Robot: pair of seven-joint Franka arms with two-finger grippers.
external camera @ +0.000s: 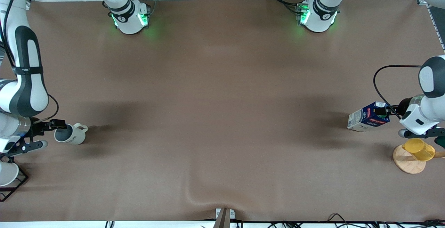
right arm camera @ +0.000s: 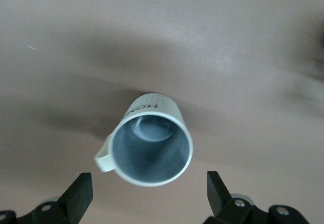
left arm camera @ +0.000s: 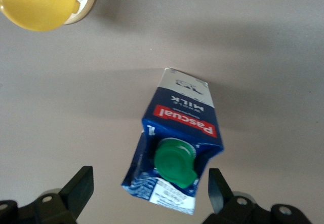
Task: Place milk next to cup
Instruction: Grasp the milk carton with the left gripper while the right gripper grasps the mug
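Bright, even overhead light; soft dark shadows on the table (external camera: pixel 222 116); green glow at both bases; wrist views slightly soft.

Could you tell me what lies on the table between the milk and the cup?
Nothing: in the front view only bare brown table stretches between the milk and the cup.

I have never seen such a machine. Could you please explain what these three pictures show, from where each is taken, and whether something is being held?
Two white robot arms work at a brown table. One picture looks down from high across the table; the other two come from cameras on the arms' wrists. The left gripper is open around the top of the milk, a blue and white carton at the left arm's end, not gripping it. Nearer the camera there, a yellow cup sits on a round wooden stand. The right gripper is open at the cup, a cream mug at the right arm's end. Nothing is held.
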